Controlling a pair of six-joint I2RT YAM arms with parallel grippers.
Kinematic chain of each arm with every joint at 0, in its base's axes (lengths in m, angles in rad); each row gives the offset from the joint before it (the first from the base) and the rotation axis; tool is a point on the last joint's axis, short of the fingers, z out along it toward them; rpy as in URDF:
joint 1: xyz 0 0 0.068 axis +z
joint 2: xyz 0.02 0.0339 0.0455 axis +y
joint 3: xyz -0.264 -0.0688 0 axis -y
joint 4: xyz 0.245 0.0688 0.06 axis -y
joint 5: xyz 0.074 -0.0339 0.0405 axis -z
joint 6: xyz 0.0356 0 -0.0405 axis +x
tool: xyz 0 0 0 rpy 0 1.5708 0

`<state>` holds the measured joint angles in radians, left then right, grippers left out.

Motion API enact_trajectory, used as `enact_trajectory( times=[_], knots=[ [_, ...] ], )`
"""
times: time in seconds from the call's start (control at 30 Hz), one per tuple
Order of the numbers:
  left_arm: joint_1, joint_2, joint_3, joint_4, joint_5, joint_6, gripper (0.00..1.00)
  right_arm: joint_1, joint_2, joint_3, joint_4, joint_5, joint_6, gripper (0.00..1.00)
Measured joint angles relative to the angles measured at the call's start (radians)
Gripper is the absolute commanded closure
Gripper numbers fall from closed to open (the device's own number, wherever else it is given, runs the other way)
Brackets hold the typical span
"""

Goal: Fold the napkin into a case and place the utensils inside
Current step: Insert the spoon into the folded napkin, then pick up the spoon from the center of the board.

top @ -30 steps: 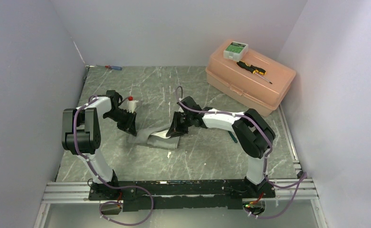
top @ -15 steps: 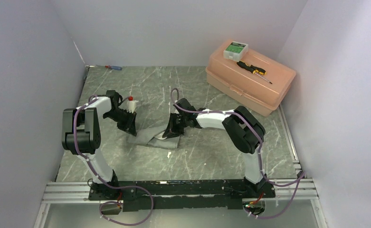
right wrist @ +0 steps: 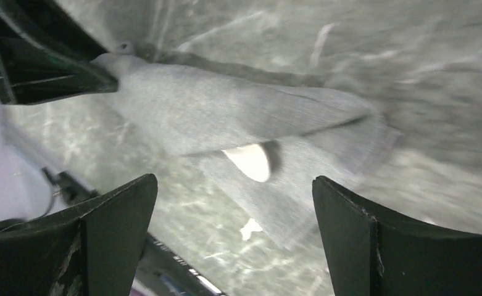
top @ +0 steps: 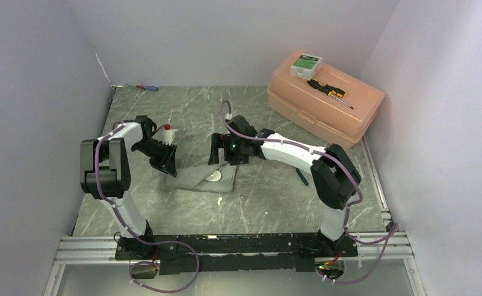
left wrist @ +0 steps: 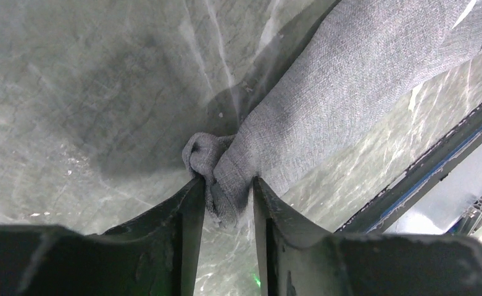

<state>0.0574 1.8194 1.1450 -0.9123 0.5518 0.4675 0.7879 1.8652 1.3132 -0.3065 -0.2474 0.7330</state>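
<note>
The grey napkin lies folded on the marble table, and its left corner is bunched between the fingertips of my left gripper, touching both. My left gripper sits low at that corner. A white spoon peeks from under the top fold, its bowl showing in the right wrist view. My right gripper hovers just behind the napkin, wide open with nothing between its fingers. The other spoon is not identifiable.
A pink plastic box stands at the back right, carrying a black-and-yellow screwdriver and a small white-green box. A red-and-blue screwdriver lies at the back left. A dark slim thing lies under my right arm.
My right gripper has opened wide and drawn back from the napkin, leaving the fold lying flat. My left jaws have eased apart around the corner.
</note>
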Motion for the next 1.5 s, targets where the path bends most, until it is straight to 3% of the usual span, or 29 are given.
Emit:
enact_trajectory(
  times=[0.07, 0.17, 0.23, 0.37, 0.43, 0.57, 0.73, 1.0, 1.17, 1.4, 1.5],
  knots=[
    [0.008, 0.000, 0.008, -0.014, 0.000, 0.005, 0.46, 0.000, -0.037, 0.026, -0.086, 0.093, -0.062, 0.00],
    [0.021, -0.005, 0.023, -0.046, -0.002, 0.015, 0.39, 0.011, -0.106, 0.067, -0.221, 0.303, -0.161, 0.00],
    [0.030, -0.018, 0.035, -0.072, -0.003, 0.018, 0.23, 0.021, -0.173, 0.080, -0.300, 0.506, -0.232, 0.00],
    [0.045, -0.068, 0.062, -0.121, -0.011, 0.029, 0.17, -0.007, -0.306, 0.059, -0.375, 0.786, -0.270, 0.00],
    [0.051, -0.092, 0.089, -0.148, -0.021, 0.032, 0.06, -0.069, -0.358, 0.041, -0.390, 0.880, -0.272, 0.00],
    [0.074, -0.120, 0.166, -0.196, -0.030, 0.046, 0.06, -0.145, -0.420, -0.052, -0.364, 1.009, -0.323, 0.00],
    [0.115, -0.127, 0.252, -0.251, -0.035, 0.048, 0.06, -0.211, -0.320, -0.114, -0.348, 0.960, -0.379, 0.01],
    [0.175, -0.109, 0.446, -0.349, -0.013, 0.040, 0.06, -0.396, -0.199, -0.238, -0.278, 0.647, -0.445, 0.04],
    [0.192, -0.100, 0.506, -0.382, 0.002, 0.030, 0.06, -0.439, -0.183, -0.236, -0.207, 0.500, -0.488, 0.10],
    [0.203, -0.093, 0.526, -0.410, 0.007, 0.014, 0.06, -0.476, -0.081, -0.229, -0.143, 0.361, -0.495, 0.25],
    [0.208, -0.088, 0.543, -0.418, 0.008, 0.008, 0.06, -0.496, -0.071, -0.226, -0.129, 0.340, -0.492, 0.40]
  ],
)
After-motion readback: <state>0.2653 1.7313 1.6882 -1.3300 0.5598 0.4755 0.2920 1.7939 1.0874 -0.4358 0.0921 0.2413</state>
